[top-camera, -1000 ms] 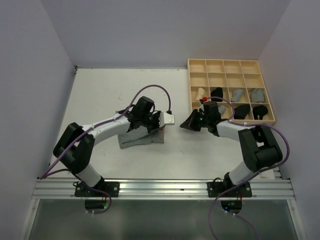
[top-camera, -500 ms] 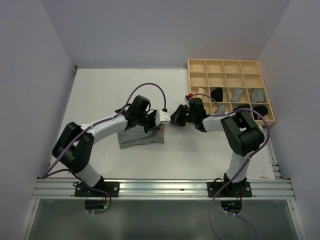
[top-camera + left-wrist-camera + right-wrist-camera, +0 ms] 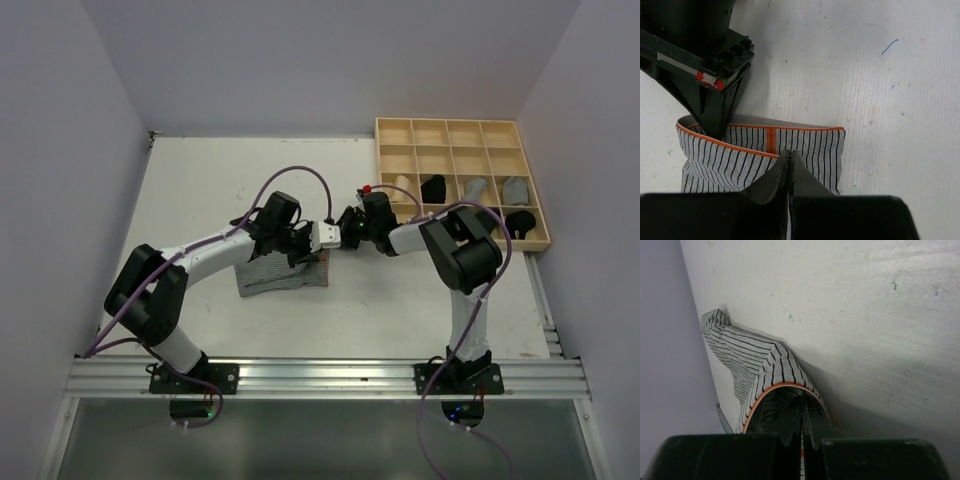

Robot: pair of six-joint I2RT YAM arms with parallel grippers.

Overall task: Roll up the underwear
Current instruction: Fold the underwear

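Lying left of centre in the top view, the soft grey-and-white striped underwear (image 3: 283,272) with an orange-trimmed waistband is laid on the white table (image 3: 200,190), its long axis running left to right across the frame; it is not yet rolled. Both pincers are gathered at its upper right corner, so the garment extends away from them toward the lower left; the left arm, reaching over the cloth, is judged the nearer. The left gripper (image 3: 790,156) is seen with jaws pressed fully together, tips set on the striped fabric just below the waistband; whether any cloth is nipped between them cannot be told. The right gripper (image 3: 801,409) is likewise closed tight; the orange edge is arched up over its tips, so the tips reach into the open waistband without pinching it. The pale wooden grid tray (image 3: 450,121) is placed at the upper right, apart from the garment; a roll would probably be started from this waistband end.
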